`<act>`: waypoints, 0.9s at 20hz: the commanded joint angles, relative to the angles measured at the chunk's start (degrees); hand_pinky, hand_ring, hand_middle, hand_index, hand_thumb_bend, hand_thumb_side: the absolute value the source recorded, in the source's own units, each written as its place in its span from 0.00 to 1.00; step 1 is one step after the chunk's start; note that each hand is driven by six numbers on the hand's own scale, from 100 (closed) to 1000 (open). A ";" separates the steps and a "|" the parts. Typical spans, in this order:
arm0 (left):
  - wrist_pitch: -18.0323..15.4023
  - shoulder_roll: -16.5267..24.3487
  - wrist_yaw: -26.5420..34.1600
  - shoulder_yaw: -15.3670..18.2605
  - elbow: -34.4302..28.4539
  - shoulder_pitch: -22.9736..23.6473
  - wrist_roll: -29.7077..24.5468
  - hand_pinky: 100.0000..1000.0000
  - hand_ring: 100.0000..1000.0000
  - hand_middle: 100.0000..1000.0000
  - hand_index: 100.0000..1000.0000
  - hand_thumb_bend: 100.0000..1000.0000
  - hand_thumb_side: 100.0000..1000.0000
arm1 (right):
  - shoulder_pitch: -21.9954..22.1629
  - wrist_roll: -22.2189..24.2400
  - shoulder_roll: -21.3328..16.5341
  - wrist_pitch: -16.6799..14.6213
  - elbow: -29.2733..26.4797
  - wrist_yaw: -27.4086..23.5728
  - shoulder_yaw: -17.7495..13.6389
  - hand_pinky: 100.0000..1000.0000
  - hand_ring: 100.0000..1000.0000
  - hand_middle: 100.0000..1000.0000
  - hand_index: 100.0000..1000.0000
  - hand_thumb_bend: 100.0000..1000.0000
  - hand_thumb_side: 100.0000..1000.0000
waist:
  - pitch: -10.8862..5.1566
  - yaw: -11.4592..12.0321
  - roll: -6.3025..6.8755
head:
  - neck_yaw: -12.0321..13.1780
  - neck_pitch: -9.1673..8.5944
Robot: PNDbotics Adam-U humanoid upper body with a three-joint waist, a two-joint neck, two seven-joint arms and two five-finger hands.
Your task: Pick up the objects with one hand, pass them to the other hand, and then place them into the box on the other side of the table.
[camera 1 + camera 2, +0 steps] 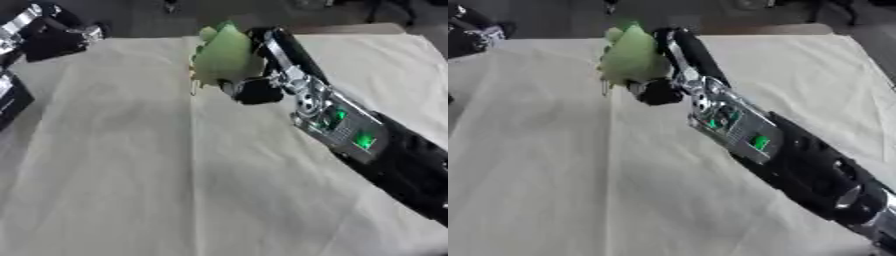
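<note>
in the left eye view the right hand (262, 75) reaches far across the cloth-covered table (131, 175), its fingers and thumb curled round a soft green object (223, 55) held near the table's far edge. the left hand (57, 32) sits at the upper left corner, well apart from the object; whether its fingers are spread or curled i cannot tell.

in the right eye view the same grasp shows closer to the upper left, with the right hand clamped on the green object, which seems raised off the cloth, though that is hard to confirm. no box shows in either view.

judging by this, the pick-up step is in hand. the next move calls for bringing the object toward the left hand for the pass.
</note>
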 commanded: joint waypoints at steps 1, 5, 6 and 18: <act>0.48 -0.68 -1.31 -0.25 -1.18 -2.01 -2.87 0.88 0.72 0.76 0.75 0.39 0.60 | -1.37 -0.93 -0.31 -0.07 -1.15 1.14 0.24 0.28 0.46 0.37 0.46 0.24 0.00 | -1.59 0.45 0.81 | -0.02 -0.38; 0.37 -2.39 -3.60 -0.73 -1.19 -2.67 -6.45 0.88 0.74 0.76 0.76 0.45 0.59 | -1.94 -0.70 0.09 -0.50 -1.15 2.05 0.62 0.29 0.46 0.37 0.46 0.24 0.00 | -1.28 1.47 0.81 | 0.11 -0.50; 0.25 -2.76 -4.11 -0.84 -1.17 -2.80 -7.38 0.88 0.74 0.77 0.76 0.47 0.59 | -2.09 -0.58 0.16 -0.60 -1.15 2.23 0.69 0.29 0.46 0.37 0.46 0.24 0.00 | -1.22 1.64 0.82 | 0.12 -0.51; -3.58 -6.01 -7.79 -1.56 -1.95 -4.14 -18.16 0.90 0.77 0.77 0.78 0.65 0.65 | -3.63 2.14 0.67 -2.49 -1.15 5.01 1.59 0.30 0.46 0.37 0.46 0.23 0.00 | -0.59 3.19 0.93 | -0.75 -0.94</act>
